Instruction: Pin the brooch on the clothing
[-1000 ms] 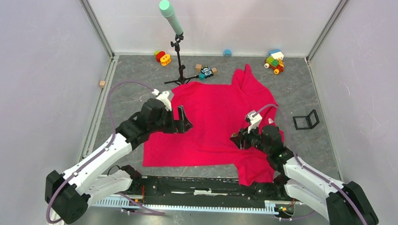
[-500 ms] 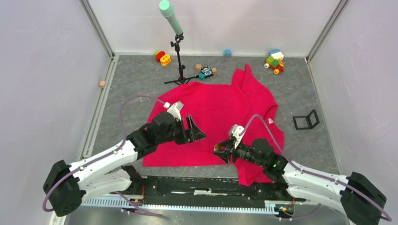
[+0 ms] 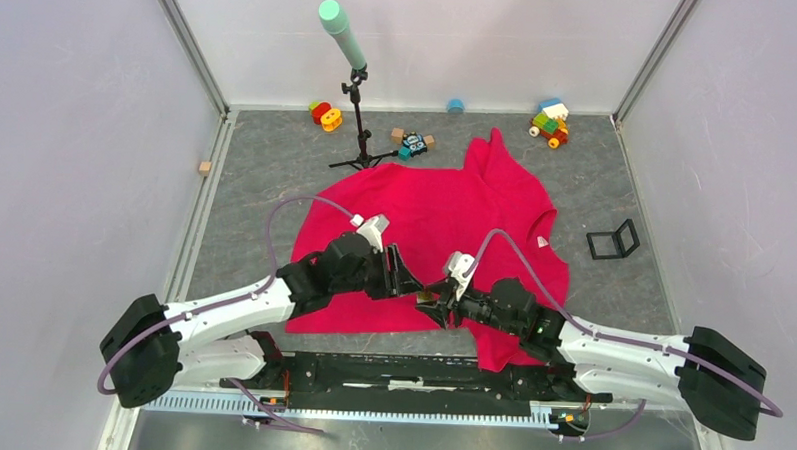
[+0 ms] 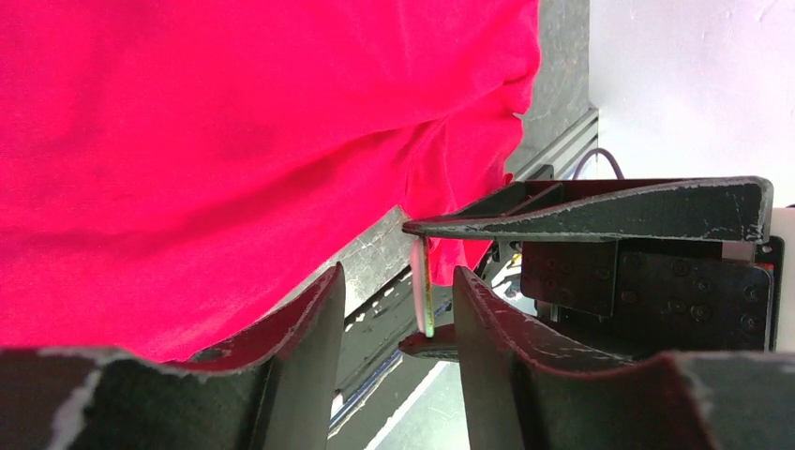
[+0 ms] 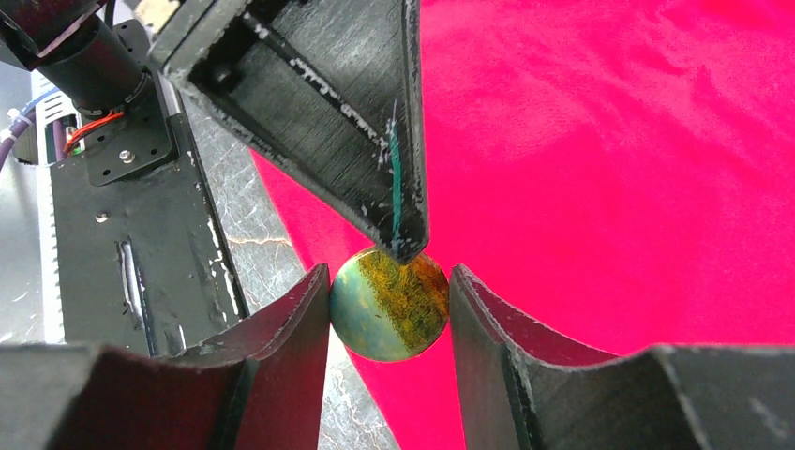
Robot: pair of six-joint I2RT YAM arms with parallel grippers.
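I am clamping the brooch (image 5: 389,305) by its rim in the right gripper (image 5: 389,281), lower centre of the top view, above the near hem of the T-shirt (image 3: 425,216). The left gripper (image 4: 396,277) is straddling its faces, jaws apart.

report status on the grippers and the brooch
Right gripper shut on the brooch, edge grip. Left gripper open, straddling it. Both over the shirt, near hem. No obstruction seen.
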